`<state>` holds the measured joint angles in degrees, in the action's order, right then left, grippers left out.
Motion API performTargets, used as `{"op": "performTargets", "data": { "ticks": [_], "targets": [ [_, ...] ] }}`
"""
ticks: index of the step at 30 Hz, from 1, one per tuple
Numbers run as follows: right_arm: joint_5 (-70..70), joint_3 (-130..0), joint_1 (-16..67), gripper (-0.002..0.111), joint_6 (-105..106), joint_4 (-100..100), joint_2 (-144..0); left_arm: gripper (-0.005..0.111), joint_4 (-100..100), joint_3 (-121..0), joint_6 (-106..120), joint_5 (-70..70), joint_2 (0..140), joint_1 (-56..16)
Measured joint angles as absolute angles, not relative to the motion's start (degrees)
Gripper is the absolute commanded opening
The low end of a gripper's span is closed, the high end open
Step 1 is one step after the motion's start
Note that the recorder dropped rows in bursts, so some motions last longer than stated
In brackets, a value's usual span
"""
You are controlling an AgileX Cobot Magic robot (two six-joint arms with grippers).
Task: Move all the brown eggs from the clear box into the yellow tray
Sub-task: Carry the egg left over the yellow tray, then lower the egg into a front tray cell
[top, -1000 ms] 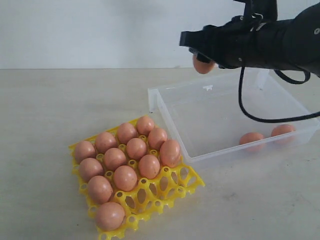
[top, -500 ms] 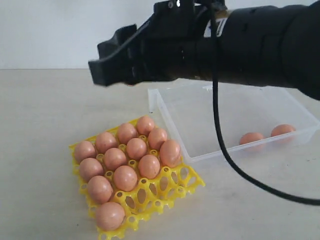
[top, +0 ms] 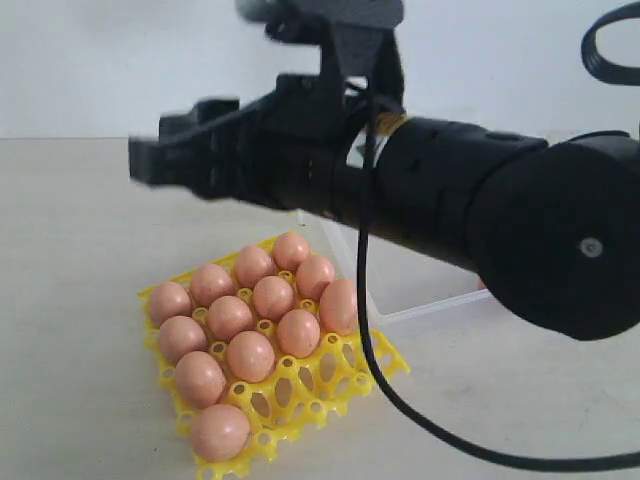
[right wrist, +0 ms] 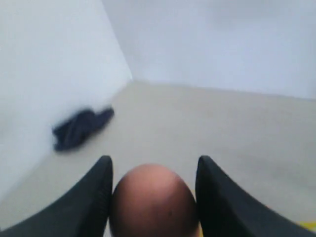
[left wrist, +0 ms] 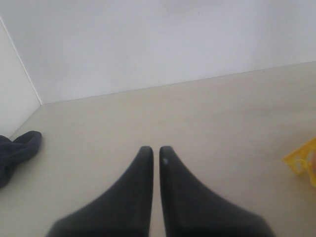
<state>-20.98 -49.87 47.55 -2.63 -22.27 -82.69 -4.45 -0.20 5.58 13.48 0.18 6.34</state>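
One pale beige surface (top: 80,220) fills the scene and runs back to a plain white wall (top: 120,60); the wrist views show a second white wall meeting it at a corner, with a dark cloth (left wrist: 17,148) crumpled on the surface nearby. Thirteen brown eggs (top: 250,355) sit in the cups of the yellow tray (top: 372,368), three rows of four plus one at the near corner, and the cups along its near right side stand empty. Beside the tray's far right edge the clear box (top: 430,308) shows only parts of its left wall, floor and front wall; the black right arm (top: 450,200) stretching across above the tray hides the rest and whatever lies inside. The right fingers (right wrist: 96,192) grip one more brown egg (right wrist: 153,200) between them, up off the surface. The left fingers (left wrist: 138,187) are closed with a thin slit between them and nothing held, pointing over bare surface
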Motion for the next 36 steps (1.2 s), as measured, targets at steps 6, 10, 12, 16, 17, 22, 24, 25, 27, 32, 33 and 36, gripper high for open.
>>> {"op": "performTargets", "data": {
  "ticks": [6,10,12,16,17,22,24,25,27,32,33,36],
  "targets": [
    [-37.6,-49.9,46.7,0.000,-23.9,-27.0,-82.7,0.004,-4.5,-0.2,5.6,13.5,0.2,6.3],
    [-45.0,-48.6,42.7,0.000,-42.5,-14.0,-82.7,0.004,-4.5,-0.2,5.6,13.5,0.2,6.3],
    [-51.1,-47.4,39.2,0.000,-54.1,-2.7,-82.7,0.004,-4.5,-0.2,5.6,13.5,0.2,6.3],
    [-65.1,-44.9,30.4,0.000,-68.5,20.2,-82.8,0.004,-4.5,-0.2,5.6,13.5,0.2,6.3],
    [-66.8,-44.5,28.5,0.000,-70.4,25.0,-82.8,0.004,-4.5,-0.2,5.6,13.5,0.2,6.3],
    [-63.3,-43.7,24.0,0.000,-77.7,45.7,-83.0,0.004,-4.5,-0.2,5.6,13.5,0.2,6.3],
    [-60.0,-43.7,24.1,0.000,-80.0,53.8,-83.5,0.004,-4.5,-0.2,5.6,13.5,0.2,6.3],
    [-58.8,-43.6,24.5,0.000,-81.0,58.1,-84.0,0.004,-4.5,-0.2,5.6,13.5,0.2,6.3],
    [-57.6,-43.4,25.7,0.000,-82.1,63.7,-85.3,0.004,-4.5,-0.2,5.6,13.5,0.2,6.3],
    [-56.2,-43.3,28.9,0.000,-80.7,68.1,-90.2,0.004,-4.5,-0.2,5.6,13.5,0.2,6.3],
    [-55.6,-43.3,29.3,0.000,-80.0,68.1,-91.2,0.004,-4.5,-0.2,5.6,13.5,0.2,6.3],
    [-52.6,-43.3,29.8,0.000,-78.4,68.1,-95.2,0.004,-4.5,-0.2,5.6,13.5,0.2,6.3]
  ]
}}
